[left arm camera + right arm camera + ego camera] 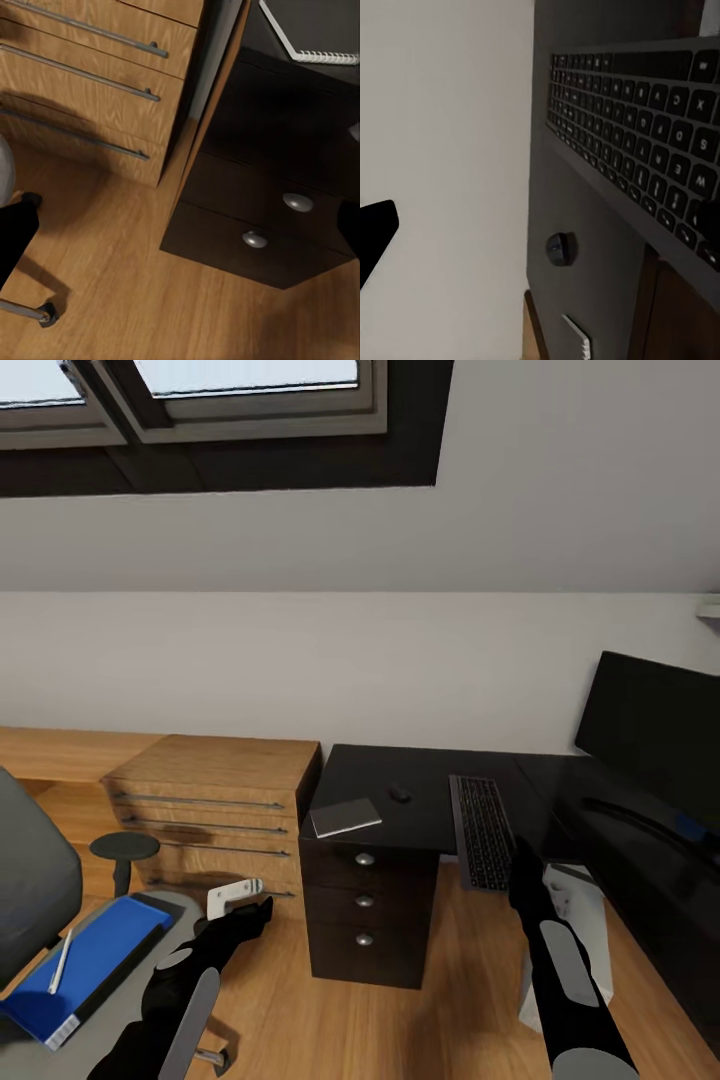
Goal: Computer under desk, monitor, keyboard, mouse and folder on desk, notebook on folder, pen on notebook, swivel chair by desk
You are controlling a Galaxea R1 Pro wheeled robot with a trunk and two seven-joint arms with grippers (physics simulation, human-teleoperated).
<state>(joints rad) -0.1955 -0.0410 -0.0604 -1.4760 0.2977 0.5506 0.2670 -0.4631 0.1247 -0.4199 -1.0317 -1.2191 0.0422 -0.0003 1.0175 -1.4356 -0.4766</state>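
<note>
Left arm [175, 990]: black with grey panels, reaching forward and up from the lower left of the head view, low and extended.
Left gripper [262, 906]: dark tip at the arm's end; jaw spacing not readable.
Right arm [565, 970]: black with a grey forearm panel, rising from the lower right, nearly straight ahead.
Right gripper [522, 860]: narrow dark tip, pointing forward; jaw spacing unclear.

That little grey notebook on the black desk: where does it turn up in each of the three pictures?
Head view: the notebook lies on the desk's left end, above the drawers.
Left wrist view: its spiral-bound corner shows at the upper right.
Right wrist view: a sliver at the bottom edge.
Shared landmark: the mouse nearby, in the head and right wrist views only.
</note>
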